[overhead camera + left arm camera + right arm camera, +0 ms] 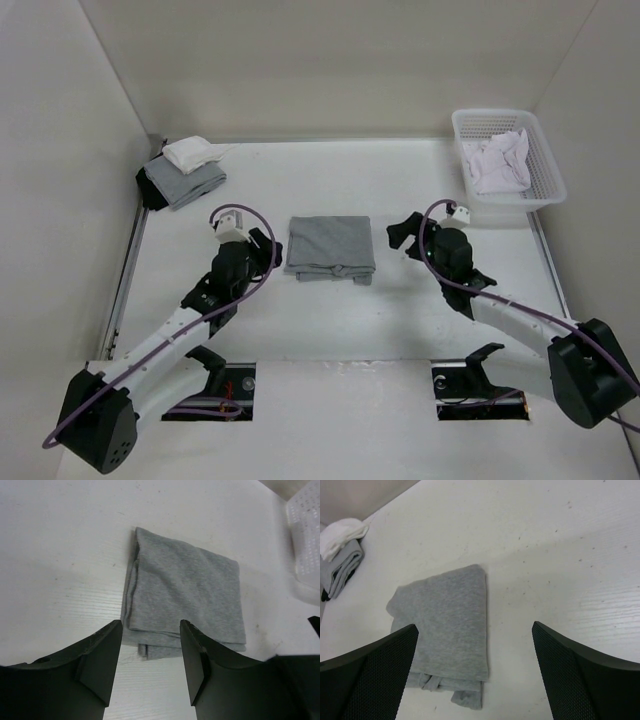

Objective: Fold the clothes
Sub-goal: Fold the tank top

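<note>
Left gripper [263, 249], centre-left of frame, jaws half open, nothing in them. Dead centre, the grey top [330, 245] lies folded flat on the surface [390, 320]. Right gripper [402, 238], centre-right, gapes wide, empty too.

The grey top [330, 247] is a plain, soft mid-grey knit with no print, folded into a compact, roughly square packet of several layers. It lies flat on the white table [330, 330], about midway across it. Its upper face is smooth, and along the near edge a bunched bit of strap or hem pokes out from under the layers.
</note>
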`<state>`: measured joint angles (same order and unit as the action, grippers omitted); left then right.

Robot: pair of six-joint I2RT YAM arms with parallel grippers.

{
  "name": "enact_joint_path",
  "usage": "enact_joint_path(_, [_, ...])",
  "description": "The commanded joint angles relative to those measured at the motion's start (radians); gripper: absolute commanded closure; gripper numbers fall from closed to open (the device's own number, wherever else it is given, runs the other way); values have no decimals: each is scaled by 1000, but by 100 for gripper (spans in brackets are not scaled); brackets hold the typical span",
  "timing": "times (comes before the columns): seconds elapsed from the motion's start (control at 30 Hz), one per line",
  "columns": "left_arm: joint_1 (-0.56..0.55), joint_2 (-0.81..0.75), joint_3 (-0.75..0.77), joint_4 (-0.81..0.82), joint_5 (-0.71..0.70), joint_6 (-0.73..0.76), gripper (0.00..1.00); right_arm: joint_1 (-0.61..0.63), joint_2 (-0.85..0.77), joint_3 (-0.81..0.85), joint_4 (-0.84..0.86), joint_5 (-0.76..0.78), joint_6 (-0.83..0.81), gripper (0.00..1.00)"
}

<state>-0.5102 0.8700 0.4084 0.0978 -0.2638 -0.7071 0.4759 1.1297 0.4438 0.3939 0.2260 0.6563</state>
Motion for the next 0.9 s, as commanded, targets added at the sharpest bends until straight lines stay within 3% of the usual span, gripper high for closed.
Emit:
enact_joint_path(0.0, [41,-9,46,-104,-35,28,51,-32,-21,9,47,53,31,0])
enact_joint_path(0.3, [173,60,17,-43,87,-26,52,-38,16,19,37,59,37,0])
enact_joint_path(0.77, [180,130,29,-1,103,-14,56,-41,44,29,34,55,35,0])
enact_joint_path(0.87, [177,146,35,-1,103,-11,52,-41,50,32,34,53,35,0])
